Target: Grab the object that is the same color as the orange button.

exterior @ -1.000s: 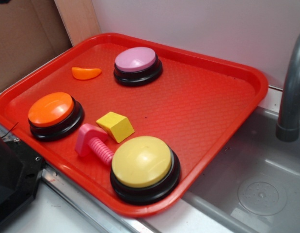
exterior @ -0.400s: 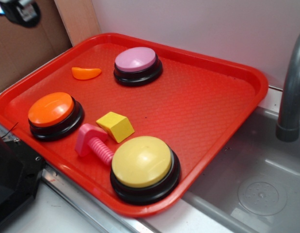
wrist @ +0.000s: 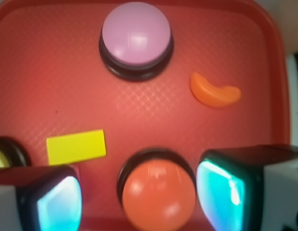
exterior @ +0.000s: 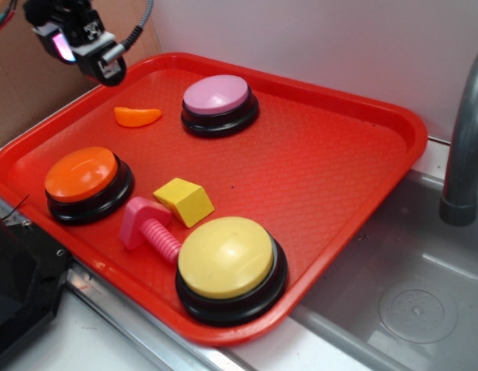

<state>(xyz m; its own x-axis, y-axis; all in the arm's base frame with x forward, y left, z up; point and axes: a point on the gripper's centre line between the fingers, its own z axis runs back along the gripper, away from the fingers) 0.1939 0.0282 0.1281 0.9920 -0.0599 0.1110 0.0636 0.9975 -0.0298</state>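
The object, a small glossy orange crescent [exterior: 137, 117] [wrist: 214, 92], lies on the red tray [exterior: 331, 162] near its far left corner, left of the pink button. The orange button [exterior: 82, 174] [wrist: 158, 194] sits at the tray's left edge. My gripper [exterior: 83, 42] [wrist: 139, 199] hangs high above the tray's far left corner, up and left of the crescent and apart from it. It is open with nothing between its fingers [wrist: 221, 190]. In the wrist view the orange button shows far below, between the two fingers.
A pink-topped button [exterior: 218, 99] stands at the tray's back, a yellow-topped button [exterior: 227, 260] at its front. A yellow wedge block [exterior: 184, 200] and a pink bolt [exterior: 148, 225] lie between them. A grey faucet pipe [exterior: 464, 147] and a steel sink [exterior: 412, 301] are at the right.
My gripper has come into the exterior view from the top left and moved right and down toward the tray's far left corner. The objects on the tray have not moved.
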